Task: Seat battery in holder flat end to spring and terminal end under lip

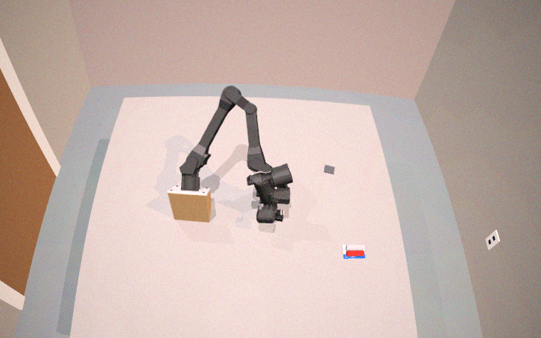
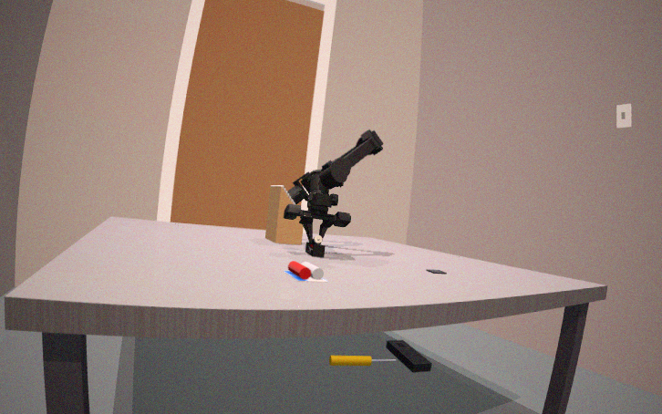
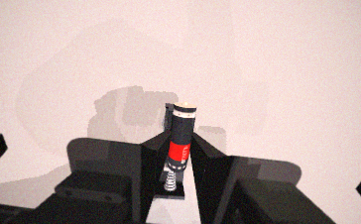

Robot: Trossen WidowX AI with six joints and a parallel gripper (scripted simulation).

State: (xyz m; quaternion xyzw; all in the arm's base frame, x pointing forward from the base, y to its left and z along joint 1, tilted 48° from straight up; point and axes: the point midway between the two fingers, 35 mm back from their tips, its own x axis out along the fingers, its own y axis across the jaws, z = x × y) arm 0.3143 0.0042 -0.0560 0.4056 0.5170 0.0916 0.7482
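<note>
My gripper (image 2: 316, 235) (image 3: 180, 134) is shut on the battery (image 2: 318, 239) (image 3: 181, 130), a dark cylinder with a red band and a pale terminal end. The black holder (image 2: 315, 250) (image 3: 173, 196) stands on the table below the fingers. In the wrist view the terminal end points up the picture, and the flat end is beside the top of the coiled spring (image 3: 170, 181). The battery sits over the holder and looks slightly skewed to it. The battery and fingers hide most of the holder and its lip; whether they touch it, I cannot tell. The arm hides the holder in the top view.
A red cylinder (image 1: 355, 253) (image 2: 298, 270) and a white cylinder (image 1: 355, 247) (image 2: 315, 271) lie together on a blue and white piece. A dark flat square (image 1: 328, 169) (image 2: 435, 271) lies on the table. A tan block (image 1: 191, 207) (image 2: 285, 228) stands by the arm's base.
</note>
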